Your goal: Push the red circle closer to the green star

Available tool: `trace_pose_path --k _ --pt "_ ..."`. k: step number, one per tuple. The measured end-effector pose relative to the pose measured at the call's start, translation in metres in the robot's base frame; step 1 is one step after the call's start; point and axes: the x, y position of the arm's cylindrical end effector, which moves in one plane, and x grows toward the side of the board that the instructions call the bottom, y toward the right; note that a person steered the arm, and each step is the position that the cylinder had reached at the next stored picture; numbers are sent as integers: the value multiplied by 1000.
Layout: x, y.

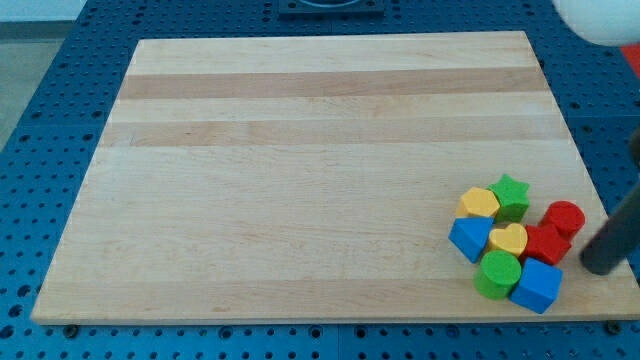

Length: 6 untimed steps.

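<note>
The red circle (565, 217) stands at the right side of a tight cluster of blocks in the board's lower right corner. The green star (511, 195) is at the cluster's top, a short way to the left of and above the red circle. My tip (598, 266) shows as a dark rod end near the board's right edge, just right of and below the red circle, with a small gap between them.
The cluster also holds a yellow hexagon (478, 203), a yellow heart (508, 240), a blue block (468, 238), a second red block (544, 246), a green circle (498, 273) and a blue cube (537, 286). The wooden board (300, 170) lies on a blue pegboard table (40, 120).
</note>
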Motion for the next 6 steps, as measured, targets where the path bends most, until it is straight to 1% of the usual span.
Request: trace_pose_path --k 1,6 --pt "-22 25" --pt "-32 -15"
